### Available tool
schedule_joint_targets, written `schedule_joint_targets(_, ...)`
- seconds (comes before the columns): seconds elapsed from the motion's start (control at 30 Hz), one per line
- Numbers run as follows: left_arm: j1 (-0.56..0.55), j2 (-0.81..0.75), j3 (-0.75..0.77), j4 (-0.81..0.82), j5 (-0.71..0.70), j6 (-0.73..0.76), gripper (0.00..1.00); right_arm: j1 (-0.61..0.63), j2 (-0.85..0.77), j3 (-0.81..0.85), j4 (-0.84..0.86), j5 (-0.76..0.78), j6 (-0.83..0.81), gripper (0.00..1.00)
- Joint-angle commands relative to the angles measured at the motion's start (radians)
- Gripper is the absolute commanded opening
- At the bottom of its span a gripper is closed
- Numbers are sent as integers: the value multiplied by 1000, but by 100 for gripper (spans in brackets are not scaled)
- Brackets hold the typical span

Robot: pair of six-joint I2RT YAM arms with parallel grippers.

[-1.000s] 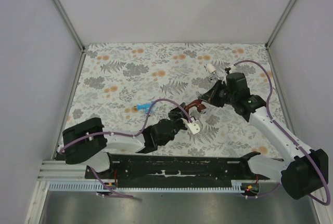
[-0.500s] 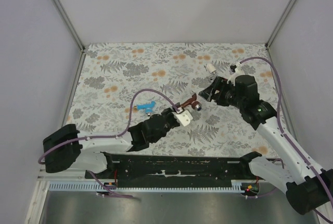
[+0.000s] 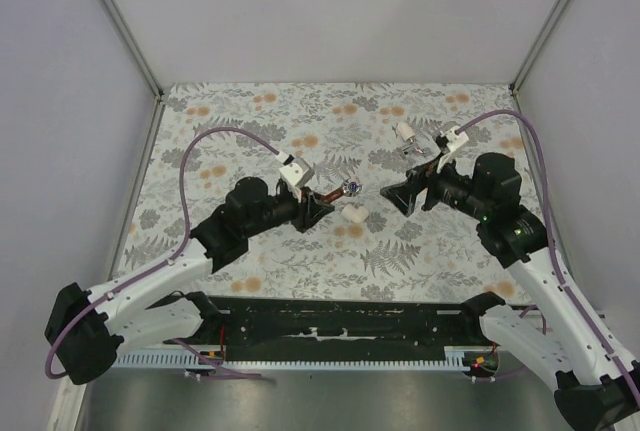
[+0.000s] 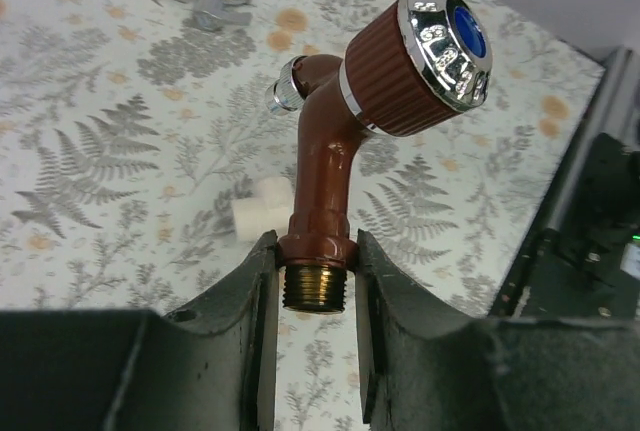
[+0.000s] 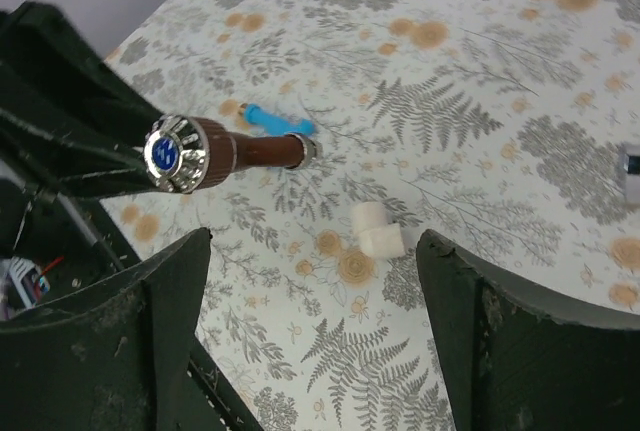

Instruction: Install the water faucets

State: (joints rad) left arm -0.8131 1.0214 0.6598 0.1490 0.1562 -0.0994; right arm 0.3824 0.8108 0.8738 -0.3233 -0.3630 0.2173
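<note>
My left gripper (image 3: 318,209) is shut on the reddish-brown faucet (image 3: 338,192) and holds it above the table. In the left wrist view both fingers (image 4: 250,291) clamp its collar just above the brass threaded stem (image 4: 314,286), and the chrome, blue-capped knob (image 4: 440,31) points up and to the right. My right gripper (image 3: 395,196) stands open just right of the faucet, apart from it, with nothing between its jaws (image 5: 315,241). The knob (image 5: 175,156) faces that wrist camera. A blue faucet (image 5: 272,116) lies on the cloth behind it. A white-silver faucet (image 3: 410,136) lies at the back right.
A small white elbow fitting (image 3: 352,213) lies on the floral cloth below the held faucet, also seen between the right fingers (image 5: 375,231). Purple cables loop over both arms. Grey walls close in the table, with a black rail (image 3: 350,321) along the near edge.
The right gripper has opened and risen. The left arm has swung left and up, carrying the faucet with it.
</note>
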Motion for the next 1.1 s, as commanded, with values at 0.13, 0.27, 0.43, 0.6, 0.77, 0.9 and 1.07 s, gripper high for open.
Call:
schedule_joint_targets(0.13, 95, -78, 104, -49, 431, -246, 2, 4, -36, -15, 157, -477, -249, 93)
schedule_joint_targets(0.27, 97, -81, 133, -46, 528, -305, 2, 4, -44, -21, 202, -579, -277, 93)
schedule_joint_targets(0.43, 97, -67, 182, -68, 597, -348, 2, 4, 1, 7, 204, -662, -308, 90)
schedule_joint_targets(0.6, 95, -44, 221, -106, 615, -375, 2, 7, 47, 36, 234, -787, -291, 84)
schedule_joint_targets(0.77, 95, -12, 245, -115, 646, -419, 2, 27, 83, 60, 243, -847, -292, 81)
schedule_joint_targets(0.9, 95, -1, 264, -124, 646, -436, 2, 56, 111, 68, 248, -846, -303, 80)
schedule_joint_targets(1.07, 95, 6, 274, -124, 643, -460, 2, 102, 152, 79, 250, -835, -322, 77)
